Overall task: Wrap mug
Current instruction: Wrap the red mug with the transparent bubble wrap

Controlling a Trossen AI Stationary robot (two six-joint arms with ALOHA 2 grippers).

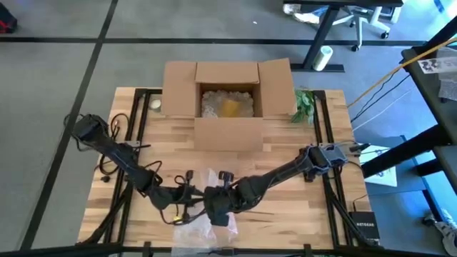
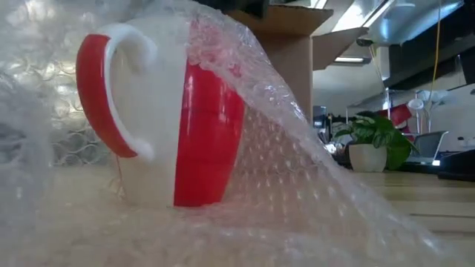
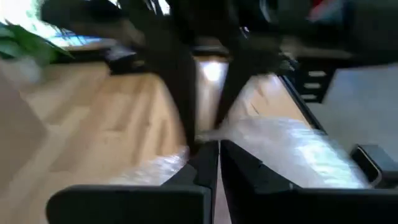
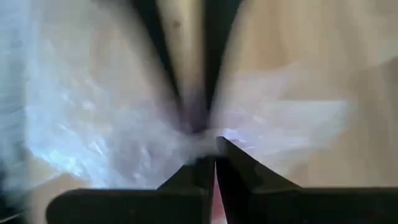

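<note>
Half the mug [image 2: 167, 111] — seemingly under wrap [image 2: 297, 170]

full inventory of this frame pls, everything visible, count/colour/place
mug: 1, red and white, on the table under the wrap, handle showing in the low view
bubble wrap: 1 clear sheet, front centre of table, draped over the mug
cardboard box: 1, brown, open, back centre of table, pale filler and something yellow inside
plant: 1, green, right of the box
table: 1, light wood
left gripper: 1, dark, front centre, shut on the bubble wrap
right gripper: 1, dark, front centre beside the left one, shut on the bubble wrap
</note>
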